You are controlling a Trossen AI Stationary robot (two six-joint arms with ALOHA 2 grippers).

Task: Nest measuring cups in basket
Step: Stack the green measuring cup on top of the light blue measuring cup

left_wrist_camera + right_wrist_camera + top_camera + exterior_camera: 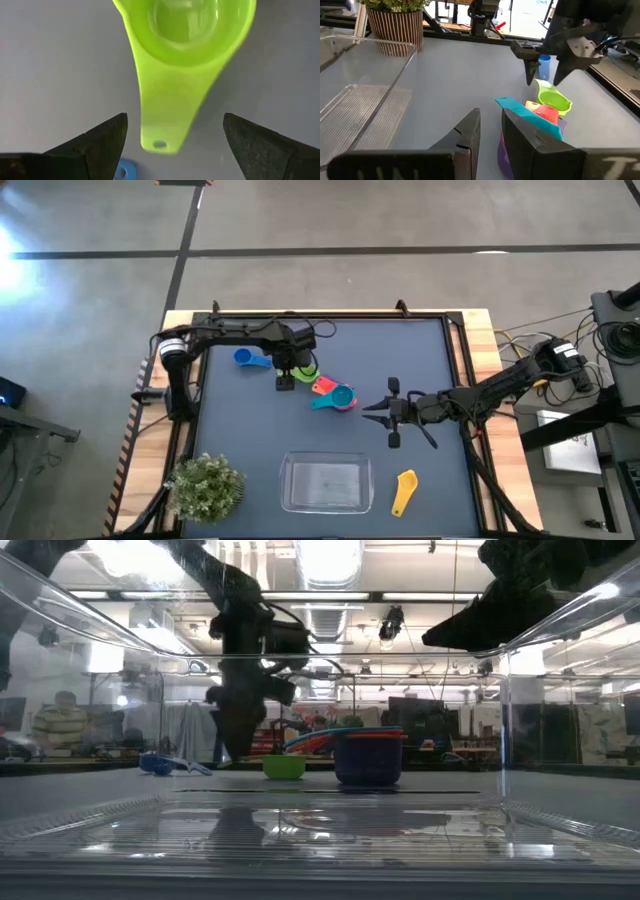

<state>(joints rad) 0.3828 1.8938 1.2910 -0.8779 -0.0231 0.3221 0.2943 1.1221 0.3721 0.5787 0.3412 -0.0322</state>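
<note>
Green measuring cup on the table, handle between the spread fingers of left gripper; right gripper nearly closed, empty, beside the nested cups.

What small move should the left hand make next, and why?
Probably lower straight down and close on the green cup's handle. The left hand hangs open above the green cup, with the handle lying between its two fingers and not yet touched. The basket holds no cup yet.
</note>
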